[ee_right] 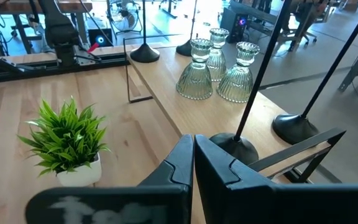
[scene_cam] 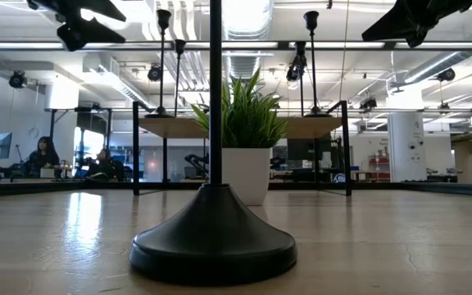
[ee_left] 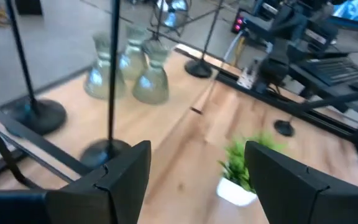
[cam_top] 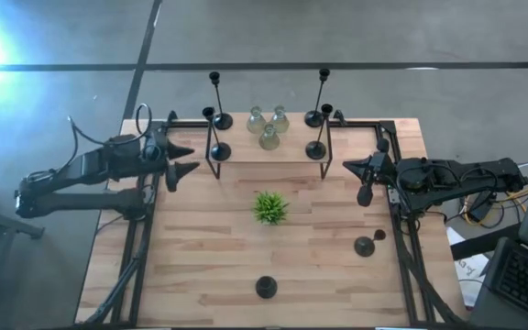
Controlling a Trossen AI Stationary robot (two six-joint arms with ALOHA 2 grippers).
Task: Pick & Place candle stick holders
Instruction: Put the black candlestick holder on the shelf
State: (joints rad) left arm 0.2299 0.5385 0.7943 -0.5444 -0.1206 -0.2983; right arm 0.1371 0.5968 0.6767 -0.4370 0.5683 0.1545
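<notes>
Black candle stick holders stand on their round bases on a raised wooden shelf [cam_top: 269, 151] at the table's far side: two on its left end [cam_top: 218, 147] and two on its right end [cam_top: 317, 147]. Three clear glass holders [cam_top: 269, 128] stand between them. Two more black holders stand on the table, one near the front edge [cam_top: 266, 287] and one at the right [cam_top: 365, 246]. My left gripper [cam_top: 189, 160] hovers open at the shelf's left end, empty. My right gripper [cam_top: 348, 167] hovers shut at the shelf's right end, empty.
A small spiky green plant in a white pot [cam_top: 269, 208] stands mid-table, in front of the shelf. The shelf rests on thin black metal legs [cam_top: 211, 163]. Bare wood lies at the front left of the table. People sit in the room far behind [scene_cam: 43, 156].
</notes>
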